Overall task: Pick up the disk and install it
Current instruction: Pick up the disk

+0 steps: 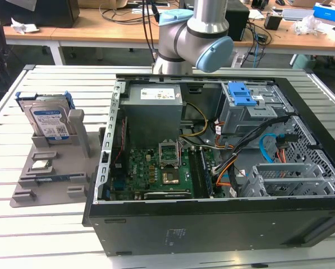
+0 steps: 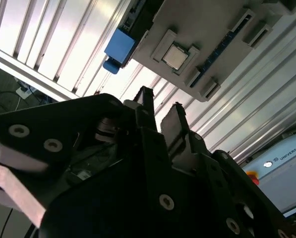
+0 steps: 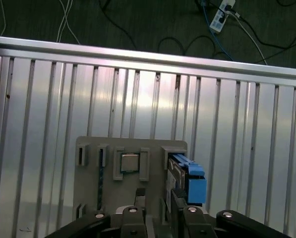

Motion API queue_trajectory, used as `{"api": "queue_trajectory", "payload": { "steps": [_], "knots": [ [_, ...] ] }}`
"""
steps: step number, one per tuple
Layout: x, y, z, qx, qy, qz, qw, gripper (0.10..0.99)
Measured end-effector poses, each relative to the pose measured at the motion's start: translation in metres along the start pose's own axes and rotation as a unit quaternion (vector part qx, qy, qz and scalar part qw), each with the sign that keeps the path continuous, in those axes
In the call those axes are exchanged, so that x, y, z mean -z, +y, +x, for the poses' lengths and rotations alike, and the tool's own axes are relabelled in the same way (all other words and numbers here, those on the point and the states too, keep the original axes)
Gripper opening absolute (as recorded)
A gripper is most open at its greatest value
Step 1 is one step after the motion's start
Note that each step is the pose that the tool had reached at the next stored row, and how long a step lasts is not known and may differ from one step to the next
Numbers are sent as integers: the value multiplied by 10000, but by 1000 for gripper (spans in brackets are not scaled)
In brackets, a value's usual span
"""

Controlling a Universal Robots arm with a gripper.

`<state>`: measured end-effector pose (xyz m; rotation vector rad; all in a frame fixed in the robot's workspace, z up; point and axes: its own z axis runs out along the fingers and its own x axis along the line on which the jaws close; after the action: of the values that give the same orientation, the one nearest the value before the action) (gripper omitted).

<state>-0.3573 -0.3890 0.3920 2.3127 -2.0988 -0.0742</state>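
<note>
hanging above the grey holder [image 3: 90, 188], the gripper [image 3: 156, 198] carries nothing. its fingers [image 3: 139, 198] stand a narrow gap apart with nothing between them. in the holder's middle pocket sits a small square chip [image 3: 129, 162]. in the holder's end pocket stands the disk [image 3: 186, 179], on edge, with the blue bracket's top edge turned up toward the gripper.

in the exterior view the disk's label face is turned toward the holder's chip pocket, and a grey post [image 1: 77, 126] of the holder rises just beside it. its long axis looks upright, lower end sunk in the pocket — how deep i cannot tell. to the right of the holder, just beside it, lies the open computer case [image 1: 212, 232].

risks, as i judge them:
- the narrow gap may be too tight to straddle the disk, so the fingertips would land on the bracket.
- an off-centre descent could strike the post or the chip.
- a tilted pull could jam the disk in its pocket — or drag the holder along.
</note>
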Motion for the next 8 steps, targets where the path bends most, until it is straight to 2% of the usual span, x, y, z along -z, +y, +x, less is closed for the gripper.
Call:
{"api": "queue_trajectory", "payload": {
  "steps": [1, 3, 4, 8],
  "knots": [
    [0, 0, 0, 1, 0, 0, 10000, 416],
    [0, 0, 0, 1, 0, 0, 10000, 416],
    [0, 0, 0, 1, 0, 0, 10000, 482],
    [-1, -1, -3, 2, 0, 0, 10000, 482]
  ]
}}
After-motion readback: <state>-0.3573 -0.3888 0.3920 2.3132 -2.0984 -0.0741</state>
